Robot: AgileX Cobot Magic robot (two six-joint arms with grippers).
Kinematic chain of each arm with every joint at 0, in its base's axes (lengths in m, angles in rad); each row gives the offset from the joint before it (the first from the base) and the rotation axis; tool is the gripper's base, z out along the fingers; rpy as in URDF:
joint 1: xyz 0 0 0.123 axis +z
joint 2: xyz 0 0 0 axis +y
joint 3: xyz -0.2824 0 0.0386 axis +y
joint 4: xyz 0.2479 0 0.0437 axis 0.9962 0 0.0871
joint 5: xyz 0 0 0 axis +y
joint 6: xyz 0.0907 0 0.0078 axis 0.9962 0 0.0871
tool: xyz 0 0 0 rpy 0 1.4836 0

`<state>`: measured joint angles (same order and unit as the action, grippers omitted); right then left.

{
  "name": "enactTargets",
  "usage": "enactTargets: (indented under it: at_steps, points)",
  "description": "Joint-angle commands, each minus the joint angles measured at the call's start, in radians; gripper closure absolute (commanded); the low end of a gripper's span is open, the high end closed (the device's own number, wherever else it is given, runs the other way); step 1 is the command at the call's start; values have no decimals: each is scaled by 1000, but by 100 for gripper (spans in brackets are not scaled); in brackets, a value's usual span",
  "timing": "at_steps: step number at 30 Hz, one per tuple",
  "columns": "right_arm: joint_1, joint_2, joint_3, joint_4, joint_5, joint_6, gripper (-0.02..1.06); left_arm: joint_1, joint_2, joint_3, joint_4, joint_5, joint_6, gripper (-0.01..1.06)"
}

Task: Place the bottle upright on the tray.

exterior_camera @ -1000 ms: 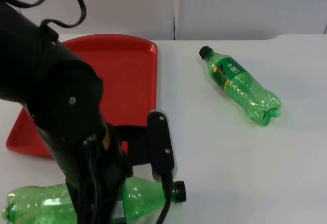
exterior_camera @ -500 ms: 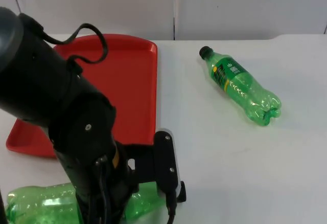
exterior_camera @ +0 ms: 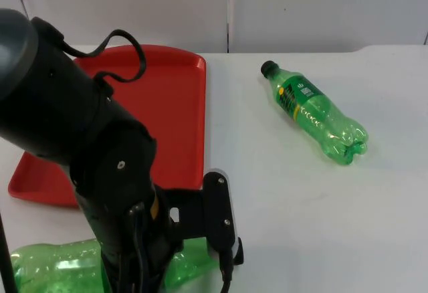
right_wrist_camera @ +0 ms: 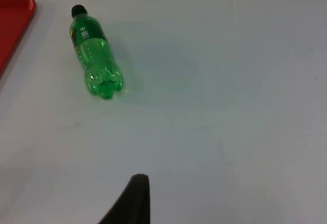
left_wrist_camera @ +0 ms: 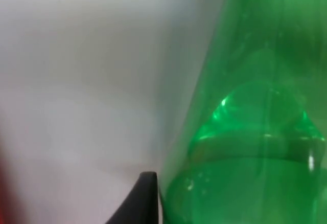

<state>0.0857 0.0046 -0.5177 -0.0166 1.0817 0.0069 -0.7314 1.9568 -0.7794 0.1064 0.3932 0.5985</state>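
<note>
Item: near bottle (exterior_camera: 60, 266), green, clear plastic, lying on its side at the lower left of the top view, black cap toward the frame's centre. My left arm covers its middle. In my left wrist view its green wall (left_wrist_camera: 255, 121) stands just beside one black fingertip (left_wrist_camera: 140, 201).

Item: my left end effector, down at that bottle, hidden under my own arm in the top view; it is open.

Item: far bottle (exterior_camera: 313, 111), green with a yellow-edged label, lying on its side at the upper right of the top view, cap toward the partition wall; also seen from my right wrist (right_wrist_camera: 92, 55).

Item: tray (exterior_camera: 170, 106), red, upper left, carrying no bottle.

Item: my right arm, waiting above the white tabletop (exterior_camera: 301, 206); its end effector is open.
</note>
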Motion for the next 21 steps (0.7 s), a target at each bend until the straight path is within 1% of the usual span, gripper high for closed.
enactTargets:
  at_steps: [1, 3, 4, 5, 6, 8, 10, 11, 12, 13, 17, 21]
  points:
    - [-6, -5, 2, 0, -5, 5, -1, -1, 49, 16, 17, -57, -1, 0]
    - [-6, -5, 2, 0, -5, 5, -1, -1, 49, 16, 17, -56, -1, 4]
    - [-6, -5, 2, 0, -5, 5, -1, -1, 49, 16, 17, -56, -1, 10]
    - [-6, -5, 2, 0, -5, 5, -1, -1, 49, 16, 17, -56, -1, 19]
    - [-6, -5, 2, 0, -5, 5, -1, -1, 49, 16, 17, -56, -1, 19]
    - [-6, -5, 2, 0, -5, 5, -1, -1, 49, 16, 23, -53, -1, 41]
    - [-6, -5, 2, 0, -5, 5, -1, -1, 49, 16, 37, -37, -1, 70]
    - [-6, -5, 2, 0, -5, 5, -1, -1, 49, 16, 37, -37, -1, 70]
    - [-6, -5, 2, 0, -5, 5, -1, -1, 49, 16, 42, -31, -1, 90]
    - [-6, -5, 2, 0, -5, 5, -1, -1, 49, 16, 42, -28, -1, 104]
    - [-6, -5, 2, 0, -5, 5, -1, -1, 49, 16, 59, -10, 1, 105]
    - [-6, -5, 2, 0, -5, 5, -1, -1, 41, 16, 96, 40, -2, 105]
